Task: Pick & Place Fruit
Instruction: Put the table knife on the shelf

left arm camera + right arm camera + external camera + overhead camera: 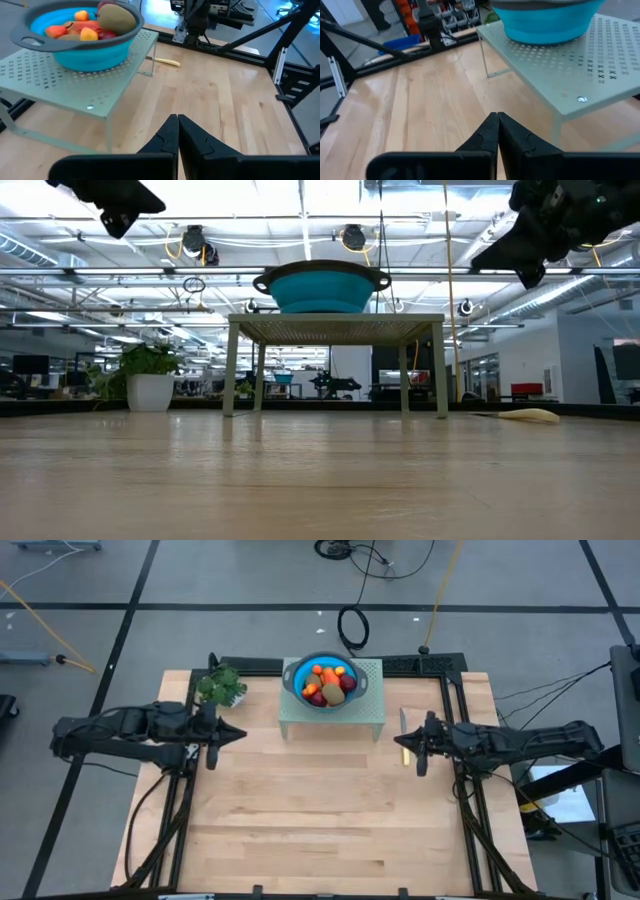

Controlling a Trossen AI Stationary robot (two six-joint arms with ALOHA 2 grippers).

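High view shows a bare wooden table (330, 810) in the foreground, with no fruit set out on it. Farther in, two dark arms wait on either side, both raised above the wood as the low view confirms. Left gripper (238, 735) hangs near the table's left edge, its fingers (167, 137) pressed together and holding nothing. Right gripper (402, 741) hangs opposite it, fingers (489, 134) likewise clenched on nothing. Just behind the right gripper lies a slim yellow-handled knife (403, 732), flat on the wood.

Beyond both grippers, at the far middle of the table, stands a pale green perforated rack (370, 712) on thin legs. On top of it sits a blue bowl (296, 678) with a grey rim and handles. All the fruit (331, 684) in sight is heaped inside that bowl: a brown kiwi-like oval on top, orange-red pieces and dark red round ones around it. A small green plant (221, 687) in a white pot stands to the left of the rack, near the left arm.

By the look of it, the job has barely begun or has just been finished: if the fruit is meant to leave the bowl, every piece still remains to be lifted; if the bowl is its destination, nothing is left outside.
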